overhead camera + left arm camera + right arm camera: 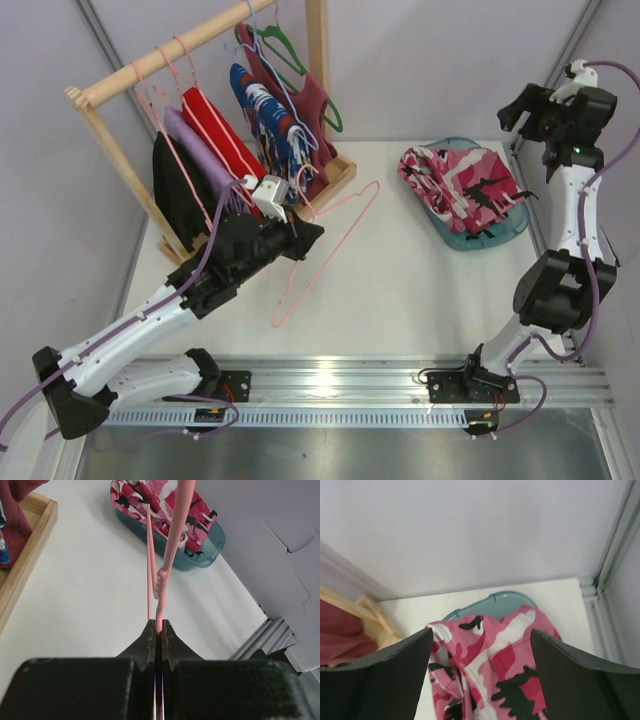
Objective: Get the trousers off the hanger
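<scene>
The pink camouflage trousers lie bunched in a teal tray at the back right of the table. They also show in the right wrist view and the left wrist view. My left gripper is shut on the thin pale-pink hanger, which is bare and slants over the table middle. In the left wrist view the jaws pinch the hanger wire. My right gripper is open and empty, raised above the tray at the far right.
A wooden rack at the back left holds several hangers with red, lilac, black and blue-patterned garments. A green hanger hangs near its right post. The rack's wooden base sits beside the held hanger.
</scene>
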Motion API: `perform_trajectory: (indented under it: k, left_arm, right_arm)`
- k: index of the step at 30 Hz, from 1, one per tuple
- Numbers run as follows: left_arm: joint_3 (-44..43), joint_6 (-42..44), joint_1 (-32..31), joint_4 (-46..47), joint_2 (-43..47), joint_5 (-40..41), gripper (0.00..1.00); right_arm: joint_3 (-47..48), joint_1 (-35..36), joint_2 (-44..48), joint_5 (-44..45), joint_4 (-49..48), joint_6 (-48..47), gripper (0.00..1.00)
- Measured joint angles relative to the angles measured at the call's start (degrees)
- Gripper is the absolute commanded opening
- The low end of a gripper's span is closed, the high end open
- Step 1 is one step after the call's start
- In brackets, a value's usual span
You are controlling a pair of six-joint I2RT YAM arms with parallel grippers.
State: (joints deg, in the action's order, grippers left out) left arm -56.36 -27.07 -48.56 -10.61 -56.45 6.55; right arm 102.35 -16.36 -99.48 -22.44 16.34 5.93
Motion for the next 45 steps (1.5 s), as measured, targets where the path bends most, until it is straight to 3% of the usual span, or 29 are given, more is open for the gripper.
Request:
perform_trajectory:
  k: [1,6,15,22,28,31,32,35,42,45]
  left_arm:
    - [0.00,-0.02,0.00,0.07,0.00,-0.17,0.00]
    - [0.02,-0.11,0.00,0.24,-0.02,-0.35,0.00]
    - [-0.02,-0.28,0.00,0.39,-3.43,-0.28,0.00]
    - [-0.35,0.15,0.15,-0.70,-4.90,0.33,0.00]
    - [-0.61,0.15,0.42,-0.70,-4.90,0.15,0.00]
    - [-0.94,0.20,0.46,-0.70,-4.90,-0.83,0.00]
    - [-1.09,0.26,0.46,-0.74,-4.90,-1.22,0.00]
    - [-1.92,1.27,0.48,-1.55,-4.87,-2.51,0.00]
    - [-8.79,2.27,0.48,-8.09,-4.87,-2.05,0.00]
    - [-10.40,0.48,0.48,-8.39,-4.61,-0.42,0.00]
  right_arm:
    - [-2.16,-1.40,0.92,-1.66,-1.66,2.08,0.82]
    - [-5.14,-1.01,-3.72,-1.38,-0.85,4.28,0.53]
    - [-3.41,9.44,-20.65,7.67,2.58,1.40,0.38]
    - [-7.39,10.40,-25.68,8.85,-1.20,2.03,0.35]
    - [-12.68,10.95,-23.69,9.44,-6.56,2.95,0.42]
    - [-12.87,11.06,-21.24,10.25,-4.17,3.34,0.63]
    - [-12.85,11.10,-19.85,10.64,-2.58,3.32,0.76]
    - [-11.23,11.02,-14.49,12.37,2.64,3.54,0.89]
    - [-9.64,11.82,9.07,15.72,7.23,5.70,0.92]
    - [-15.85,17.55,23.43,16.87,4.74,7.37,0.92]
